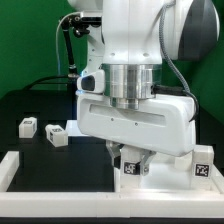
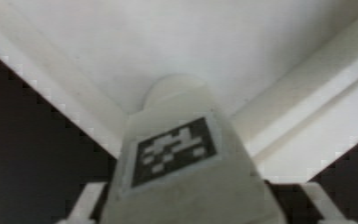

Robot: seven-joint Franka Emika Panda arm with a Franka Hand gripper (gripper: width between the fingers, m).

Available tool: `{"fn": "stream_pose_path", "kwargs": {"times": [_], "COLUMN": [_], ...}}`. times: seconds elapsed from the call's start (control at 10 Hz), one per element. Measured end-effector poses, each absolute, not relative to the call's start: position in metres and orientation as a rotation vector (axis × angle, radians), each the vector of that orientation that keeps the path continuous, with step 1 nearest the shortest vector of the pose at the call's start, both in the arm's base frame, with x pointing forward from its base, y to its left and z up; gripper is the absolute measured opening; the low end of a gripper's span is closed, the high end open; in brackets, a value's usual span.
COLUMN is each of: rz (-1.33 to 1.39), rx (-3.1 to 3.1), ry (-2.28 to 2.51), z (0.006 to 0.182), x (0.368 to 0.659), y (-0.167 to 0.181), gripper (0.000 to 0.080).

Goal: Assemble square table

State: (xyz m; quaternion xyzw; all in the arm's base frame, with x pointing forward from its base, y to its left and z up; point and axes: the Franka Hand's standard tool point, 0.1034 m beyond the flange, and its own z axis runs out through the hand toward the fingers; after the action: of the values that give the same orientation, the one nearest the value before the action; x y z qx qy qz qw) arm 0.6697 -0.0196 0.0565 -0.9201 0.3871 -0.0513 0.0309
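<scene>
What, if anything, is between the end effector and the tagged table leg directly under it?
Nothing visible is in the way. The table leg sits right between the fingers of the end effector, with its tag facing the wrist camera. The fingers are pressing on it.

Behind me stands a flat green wall, evenly lit, with black cables hanging before it. Under me lies a matte black tabletop.
</scene>
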Motion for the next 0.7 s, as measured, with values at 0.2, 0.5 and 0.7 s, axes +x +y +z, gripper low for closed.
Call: {"fn": "stream_pose_path", "kwargs": {"times": [0.2, 0.5, 0.7], "rz": [-0.157, -0.159, -0.172], "rx": [-2.829, -2.814, -2.828], "ry": [1.186, 1.126, 1.101], "z": [0.065, 0.116, 0.126], "x": [0.671, 0.674, 0.676], "y": [-0.016, 0.004, 0.004], "gripper": [0.0331, 0.0603, 0.0647]}}
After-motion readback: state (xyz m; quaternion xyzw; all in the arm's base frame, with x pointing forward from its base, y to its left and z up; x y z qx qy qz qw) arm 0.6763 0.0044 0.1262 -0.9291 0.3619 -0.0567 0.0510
